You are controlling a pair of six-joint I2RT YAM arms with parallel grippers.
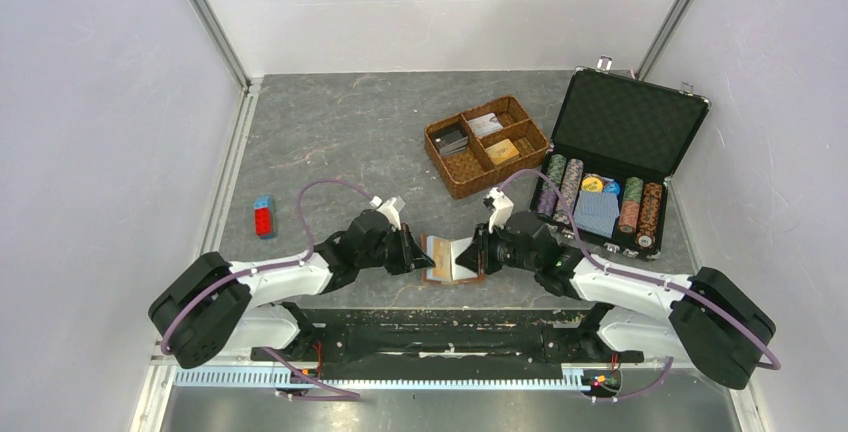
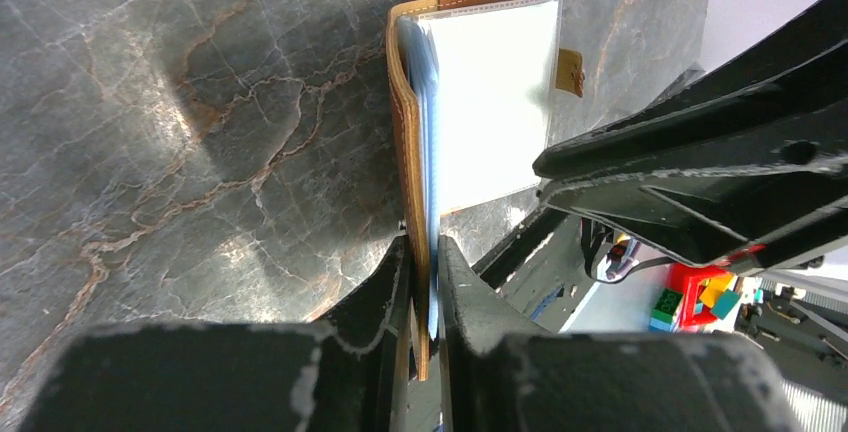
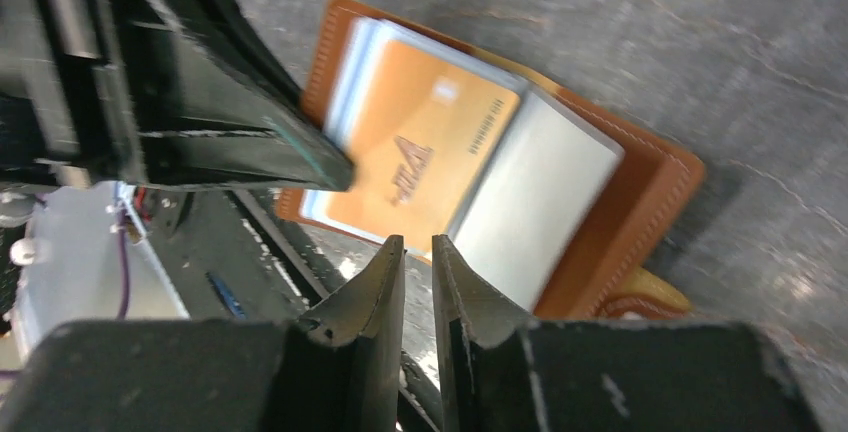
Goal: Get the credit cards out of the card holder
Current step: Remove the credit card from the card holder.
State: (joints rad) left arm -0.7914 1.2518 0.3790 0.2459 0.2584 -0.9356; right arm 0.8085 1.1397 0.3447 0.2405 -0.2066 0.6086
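Observation:
The tan-brown leather card holder (image 1: pixel 452 259) lies open between my two grippers near the table's front edge. My left gripper (image 1: pixel 418 252) is shut on its left cover and the pale blue sleeves, as the left wrist view shows (image 2: pixel 425 244); the holder (image 2: pixel 490 82) stands on edge there. In the right wrist view a golden-orange credit card (image 3: pixel 420 152) sits in a clear sleeve of the holder (image 3: pixel 640 202). My right gripper (image 3: pixel 417 242) is just short of the sleeves' near edge, jaws a narrow gap apart with nothing between them; in the top view it (image 1: pixel 478 250) is at the holder's right side.
A woven brown compartment basket (image 1: pixel 487 145) stands behind the grippers. An open black case (image 1: pixel 625 117) with poker chips (image 1: pixel 563 184) and a blue-patterned deck (image 1: pixel 597 214) is at the right. A small red and blue block (image 1: pixel 264 217) lies at the left.

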